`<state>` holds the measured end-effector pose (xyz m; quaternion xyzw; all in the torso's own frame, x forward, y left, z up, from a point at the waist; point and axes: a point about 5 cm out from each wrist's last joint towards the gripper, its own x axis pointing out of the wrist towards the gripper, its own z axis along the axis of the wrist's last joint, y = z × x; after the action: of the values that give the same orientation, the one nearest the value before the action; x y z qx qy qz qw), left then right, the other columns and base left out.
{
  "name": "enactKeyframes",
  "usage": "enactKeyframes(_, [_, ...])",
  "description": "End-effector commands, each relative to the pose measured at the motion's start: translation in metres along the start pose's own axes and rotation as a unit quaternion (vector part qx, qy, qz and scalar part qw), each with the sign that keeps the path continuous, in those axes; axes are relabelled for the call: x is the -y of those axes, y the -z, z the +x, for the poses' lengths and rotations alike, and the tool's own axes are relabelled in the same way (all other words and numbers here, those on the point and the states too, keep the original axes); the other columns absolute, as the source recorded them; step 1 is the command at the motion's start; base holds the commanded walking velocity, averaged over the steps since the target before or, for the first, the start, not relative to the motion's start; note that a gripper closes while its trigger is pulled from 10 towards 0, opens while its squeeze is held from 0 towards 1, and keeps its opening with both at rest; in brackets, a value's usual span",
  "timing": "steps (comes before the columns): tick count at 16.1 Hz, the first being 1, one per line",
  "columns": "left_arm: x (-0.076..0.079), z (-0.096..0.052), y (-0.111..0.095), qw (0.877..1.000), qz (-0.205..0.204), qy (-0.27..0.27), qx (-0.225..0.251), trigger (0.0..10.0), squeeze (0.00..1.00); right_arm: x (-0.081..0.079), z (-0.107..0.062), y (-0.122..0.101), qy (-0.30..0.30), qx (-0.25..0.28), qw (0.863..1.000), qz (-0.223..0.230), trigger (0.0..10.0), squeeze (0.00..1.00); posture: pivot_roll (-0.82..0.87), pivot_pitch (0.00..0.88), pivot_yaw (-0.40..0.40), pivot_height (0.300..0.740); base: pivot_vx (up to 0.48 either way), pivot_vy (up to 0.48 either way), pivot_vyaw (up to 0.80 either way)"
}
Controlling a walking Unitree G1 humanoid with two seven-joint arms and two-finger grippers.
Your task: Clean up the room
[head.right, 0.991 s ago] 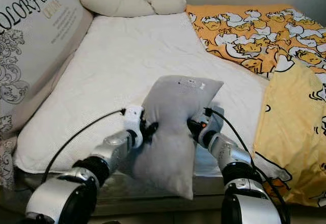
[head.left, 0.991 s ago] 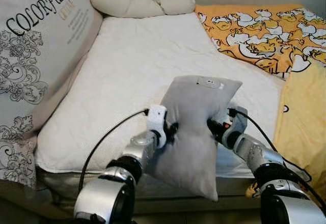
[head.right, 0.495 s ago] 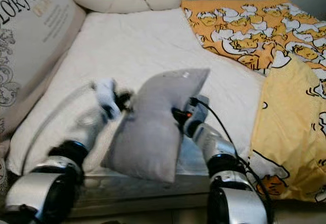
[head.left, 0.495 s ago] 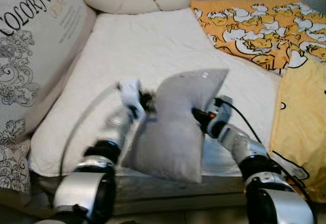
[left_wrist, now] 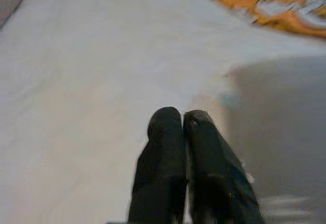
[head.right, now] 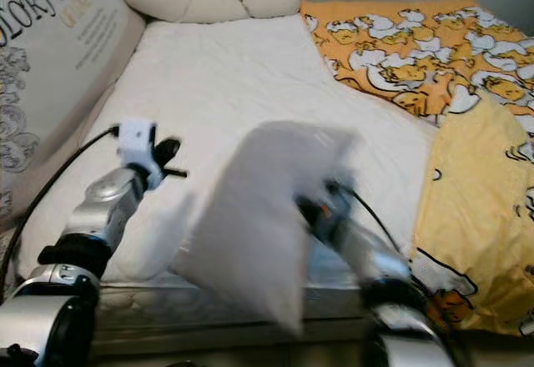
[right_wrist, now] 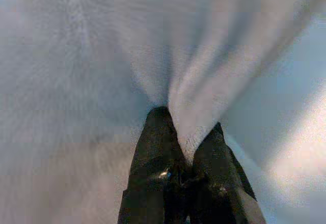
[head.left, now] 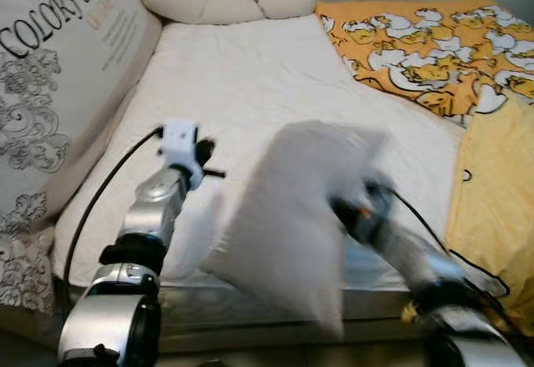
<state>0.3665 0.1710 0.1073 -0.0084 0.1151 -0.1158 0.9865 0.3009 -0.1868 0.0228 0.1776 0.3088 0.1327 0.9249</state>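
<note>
Above the near edge of the white mattress (head.left: 250, 83), your right gripper (right_wrist: 186, 155) pinches one grey pillow (head.left: 292, 217) (blurred); your left gripper (left_wrist: 184, 127), fingers pressed together and empty, hovers left of it.

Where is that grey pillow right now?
The grey pillow hangs, blurred, over the near edge of the white mattress, pinched by the right gripper; the left gripper is apart.
</note>
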Motion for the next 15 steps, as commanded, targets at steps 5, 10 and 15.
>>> enactKeyframes(5, [0.04,0.013,0.019,0.993,-0.075,0.08,-0.052,10.0,1.0,0.027,-0.016,0.029,0.042,-0.053,0.998,-0.016,0.0,0.0,-0.11,0.0,0.085,0.74,0.0,0.0,0.0])
enactKeyframes(10, [0.082,0.008,0.037,0.933,-0.273,0.228,-0.052,10.0,1.0,0.03,-0.016,0.016,0.052,-0.04,0.998,-0.024,0.0,0.0,-0.14,0.0,0.096,0.74,0.0,0.0,0.0])
enactKeyframes(15, [0.096,-0.005,0.053,0.886,-0.324,0.324,-0.073,10.0,1.0,0.023,-0.01,0.011,0.04,-0.034,0.998,-0.025,0.0,0.0,-0.12,0.0,0.08,0.74,0.0,0.0,0.0])
